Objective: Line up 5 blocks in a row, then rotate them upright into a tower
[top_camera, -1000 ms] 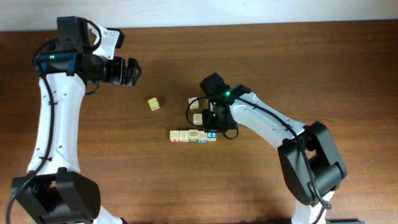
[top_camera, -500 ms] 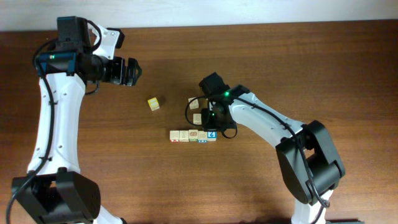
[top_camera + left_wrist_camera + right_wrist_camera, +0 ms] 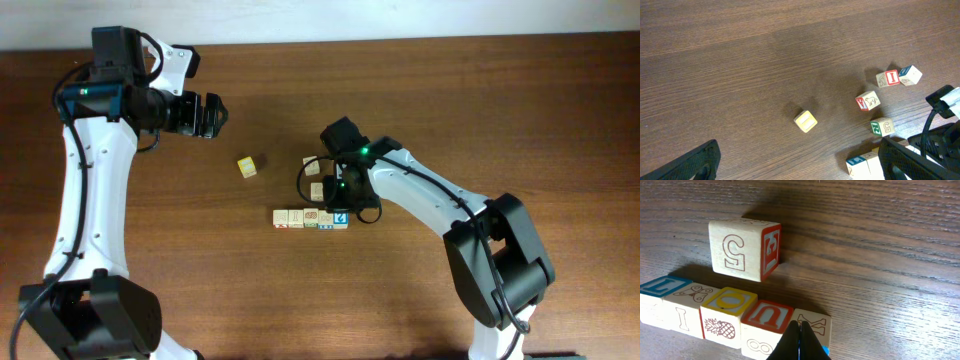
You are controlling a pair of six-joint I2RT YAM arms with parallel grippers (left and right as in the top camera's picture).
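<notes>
Fingers on the right gripper (image 3: 800, 339) are pinched together on nothing, their tip over the end cube of the blocks (image 3: 311, 217), five cream wooden cubes lined up side by side in a row mid-table. From the right wrist I read coloured print on smooth faces: blue T, yellow O, red U, K. One loose cube (image 3: 745, 250), marked 5, sits just beside the row. Left gripper (image 3: 210, 115) hangs spread wide, holding nothing, well apart over the bare, dark wood-grain table (image 3: 500, 120)

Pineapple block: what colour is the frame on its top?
Yellow, around a letter O. The pineapple block shows best in the right wrist view.
</notes>
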